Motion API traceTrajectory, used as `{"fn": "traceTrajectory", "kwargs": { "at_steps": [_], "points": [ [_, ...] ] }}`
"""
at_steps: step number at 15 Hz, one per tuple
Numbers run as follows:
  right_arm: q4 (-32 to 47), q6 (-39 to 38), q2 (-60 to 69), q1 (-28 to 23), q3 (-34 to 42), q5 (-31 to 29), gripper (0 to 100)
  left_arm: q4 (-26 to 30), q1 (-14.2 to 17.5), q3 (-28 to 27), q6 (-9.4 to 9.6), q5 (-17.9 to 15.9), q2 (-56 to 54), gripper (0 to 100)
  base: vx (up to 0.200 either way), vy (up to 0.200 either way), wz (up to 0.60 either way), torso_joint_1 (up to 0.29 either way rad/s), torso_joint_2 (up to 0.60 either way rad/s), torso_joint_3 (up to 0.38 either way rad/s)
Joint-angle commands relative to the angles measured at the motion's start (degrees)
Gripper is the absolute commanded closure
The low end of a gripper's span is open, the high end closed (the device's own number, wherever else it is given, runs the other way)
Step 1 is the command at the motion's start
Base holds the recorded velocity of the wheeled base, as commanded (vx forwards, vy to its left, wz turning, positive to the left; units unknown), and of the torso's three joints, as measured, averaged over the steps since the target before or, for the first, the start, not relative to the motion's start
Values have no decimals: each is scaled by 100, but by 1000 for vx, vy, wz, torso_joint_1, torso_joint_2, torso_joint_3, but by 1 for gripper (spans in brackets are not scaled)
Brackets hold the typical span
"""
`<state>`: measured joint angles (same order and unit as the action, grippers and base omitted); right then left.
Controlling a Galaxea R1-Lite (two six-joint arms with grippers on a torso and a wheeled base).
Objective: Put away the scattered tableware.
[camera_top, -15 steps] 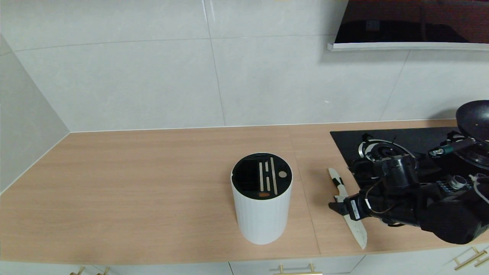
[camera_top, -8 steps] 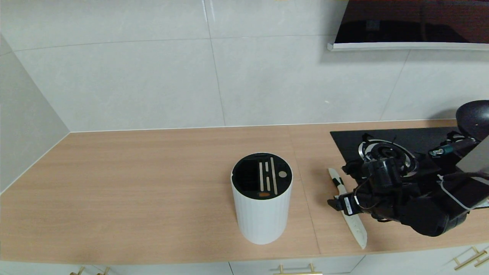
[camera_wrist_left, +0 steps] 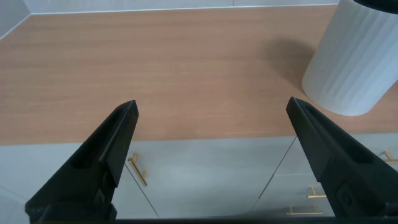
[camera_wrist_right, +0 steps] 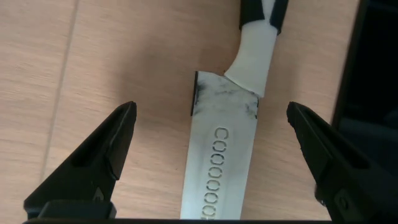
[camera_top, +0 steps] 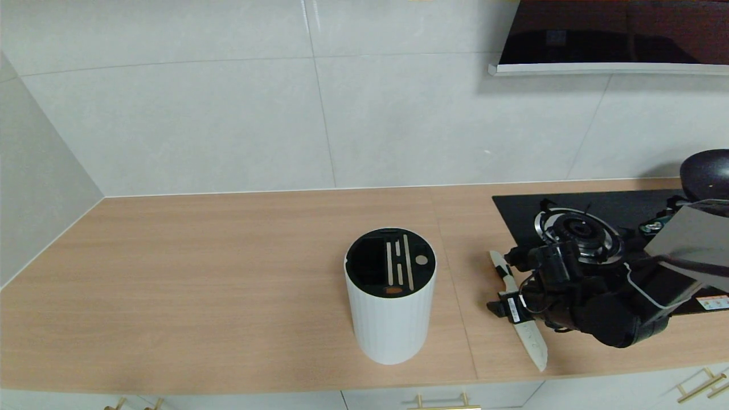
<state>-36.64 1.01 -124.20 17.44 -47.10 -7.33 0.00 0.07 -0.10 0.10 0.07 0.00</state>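
Wooden countertop (camera_top: 199,285) carries a white ribbed cylindrical holder with a black slotted top (camera_top: 390,319); to the holder's right, apart from it, a white-bladed knife with a black-and-white handle (camera_top: 532,341) lies flat; the right gripper (camera_top: 506,283) hangs over the knife where blade meets handle, jaws spread wide either side; the left gripper (camera_wrist_left: 211,124), jaws also wide apart, is held back in front of the counter, the holder off to its right.

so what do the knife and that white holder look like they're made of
Knife: matte white blade with no metallic glint, so likely ceramic or white-coated steel. Its black-and-white handle looks like moulded plastic.
Holder: white, ribbed, matte wall under a black slotted top, probably plastic, though painted metal can't be ruled out.
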Motion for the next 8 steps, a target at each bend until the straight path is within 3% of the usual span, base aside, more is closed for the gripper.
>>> {"fn": "traceTrajectory", "kwargs": {
  "at_steps": [1,8],
  "points": [
    [-1,-13,-113,-13,-62,3,0,0,1,1,-1,1,9,0,0,0,0,0,0,0],
    [-1,-22,-131,-75,-97,12,0,0,1,1,-1,1,9,0,0,0,0,0,0,0]
  ]
}}
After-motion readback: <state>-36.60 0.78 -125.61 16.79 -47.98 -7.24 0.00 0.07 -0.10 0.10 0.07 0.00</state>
